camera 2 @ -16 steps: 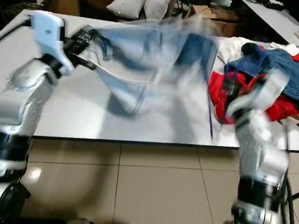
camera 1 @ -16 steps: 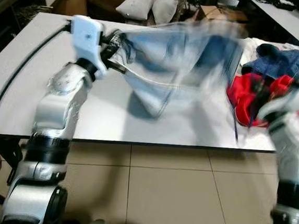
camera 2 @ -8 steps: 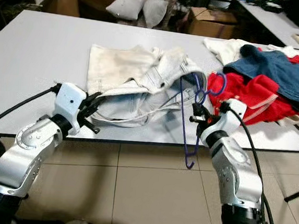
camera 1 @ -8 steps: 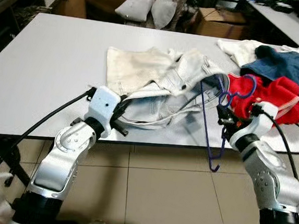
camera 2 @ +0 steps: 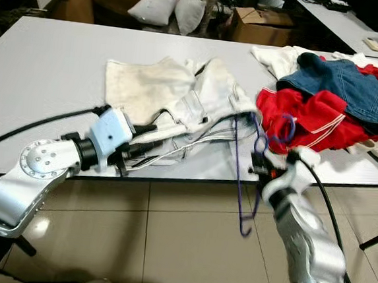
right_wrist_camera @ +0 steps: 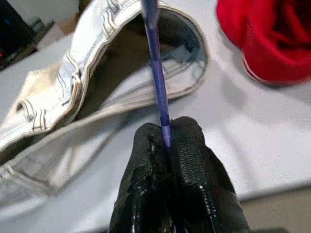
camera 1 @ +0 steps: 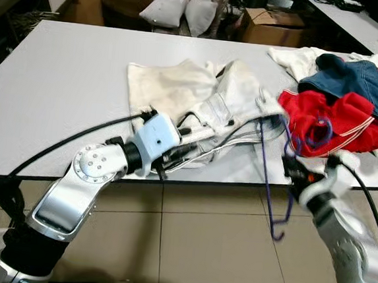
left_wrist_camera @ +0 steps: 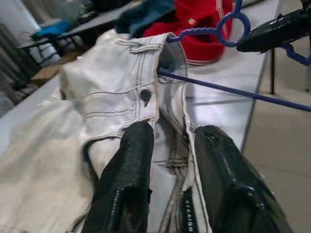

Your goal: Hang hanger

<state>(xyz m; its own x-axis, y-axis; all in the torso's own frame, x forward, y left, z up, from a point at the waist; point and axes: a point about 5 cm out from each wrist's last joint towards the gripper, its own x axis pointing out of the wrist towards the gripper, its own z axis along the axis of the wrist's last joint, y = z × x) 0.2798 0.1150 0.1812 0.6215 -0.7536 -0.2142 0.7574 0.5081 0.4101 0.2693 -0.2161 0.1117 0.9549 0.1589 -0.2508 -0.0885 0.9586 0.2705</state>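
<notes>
The thin blue-purple wire hanger (camera 1: 269,182) stands near the front edge of the white counter (camera 1: 60,97), one end threaded into the waist opening of the pale, washed-out denim jeans (camera 1: 212,104) and the other end hanging off the edge toward the tiled floor. The right gripper (right_wrist_camera: 166,141) has its jaws pressed together on the hanger's rod, close to the looped hook. The left gripper (left_wrist_camera: 170,145) is open around the edge of the jeans' waistband, its jaws wide apart with the denim loose between them.

The hanger looks light and stiff but springy; its slim round rod would probably twist in a grip, so a hold near the hook, where the wire bends, seems steadier than one on the straight run. The jeans are soft, fairly heavy and limp: they will likely sag and drag, so the stitched waistband beside the button is the firmest place to take them. A heap of red and blue clothes (camera 1: 352,96) lies just beside the hanger's hook and could snag it.
</notes>
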